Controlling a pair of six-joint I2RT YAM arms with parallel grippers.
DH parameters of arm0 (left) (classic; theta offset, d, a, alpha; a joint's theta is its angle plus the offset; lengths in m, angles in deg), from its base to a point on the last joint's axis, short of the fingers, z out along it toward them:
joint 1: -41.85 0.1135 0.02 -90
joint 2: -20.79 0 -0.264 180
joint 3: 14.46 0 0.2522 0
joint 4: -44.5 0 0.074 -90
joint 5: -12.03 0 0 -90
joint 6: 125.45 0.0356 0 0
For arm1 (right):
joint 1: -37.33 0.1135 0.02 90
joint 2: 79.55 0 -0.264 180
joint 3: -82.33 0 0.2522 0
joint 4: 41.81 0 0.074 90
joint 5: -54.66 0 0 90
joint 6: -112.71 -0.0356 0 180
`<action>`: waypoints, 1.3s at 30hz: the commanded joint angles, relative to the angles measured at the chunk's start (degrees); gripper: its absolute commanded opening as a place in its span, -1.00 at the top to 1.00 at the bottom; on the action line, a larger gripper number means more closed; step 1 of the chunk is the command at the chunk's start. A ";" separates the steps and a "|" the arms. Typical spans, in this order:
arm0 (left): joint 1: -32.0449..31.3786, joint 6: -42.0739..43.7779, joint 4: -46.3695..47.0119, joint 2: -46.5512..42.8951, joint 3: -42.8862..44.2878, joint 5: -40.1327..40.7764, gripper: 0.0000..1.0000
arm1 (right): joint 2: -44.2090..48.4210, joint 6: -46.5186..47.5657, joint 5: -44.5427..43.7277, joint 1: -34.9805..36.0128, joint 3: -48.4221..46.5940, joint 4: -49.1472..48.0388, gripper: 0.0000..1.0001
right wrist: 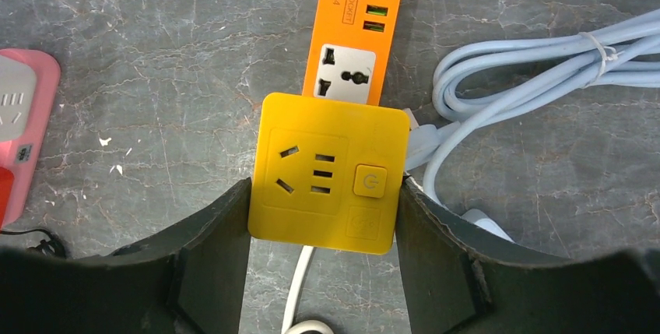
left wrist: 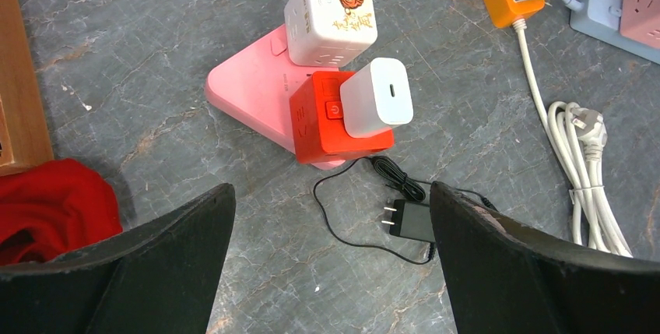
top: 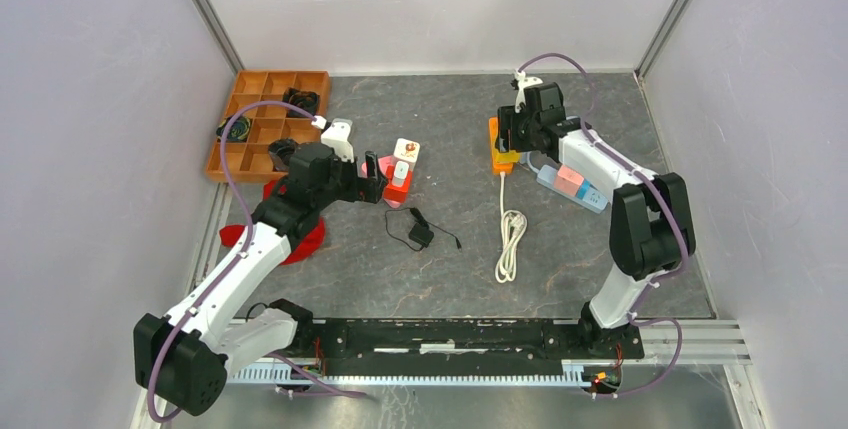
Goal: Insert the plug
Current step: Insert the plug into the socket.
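My right gripper [right wrist: 323, 194] is shut on a yellow cube socket plug [right wrist: 327, 170], one finger on each side face. The cube sits over the near end of the orange power strip [right wrist: 354, 22], covering part of it; its prongs are hidden, so I cannot tell whether they are seated. In the top view the cube [top: 505, 157] and strip [top: 495, 139] lie at the back right. My left gripper [left wrist: 331, 194] hangs open over bare table, with a black plug adapter [left wrist: 412, 221] lying by its right finger, prongs pointing left.
A red cube [left wrist: 331, 120] with a white charger [left wrist: 376, 96] and a white cube [left wrist: 331, 16] stand on a pink base [left wrist: 249, 89]. A coiled white cable [left wrist: 580, 163], pale blue cable [right wrist: 506, 69], red cloth [left wrist: 47, 202] and wooden tray [top: 265, 119] surround them.
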State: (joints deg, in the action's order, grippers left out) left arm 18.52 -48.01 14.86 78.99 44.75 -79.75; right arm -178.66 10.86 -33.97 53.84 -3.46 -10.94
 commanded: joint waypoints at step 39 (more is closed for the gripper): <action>0.15 0.84 1.09 -0.36 -0.47 0.97 -0.99 | -8.57 7.51 -3.93 3.54 -0.67 1.76 0.15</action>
State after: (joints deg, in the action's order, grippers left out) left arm 18.52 -48.01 14.78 79.01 44.54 -79.51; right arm -183.05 16.76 -36.73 57.10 -4.66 -13.07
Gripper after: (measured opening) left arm 0.994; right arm 0.657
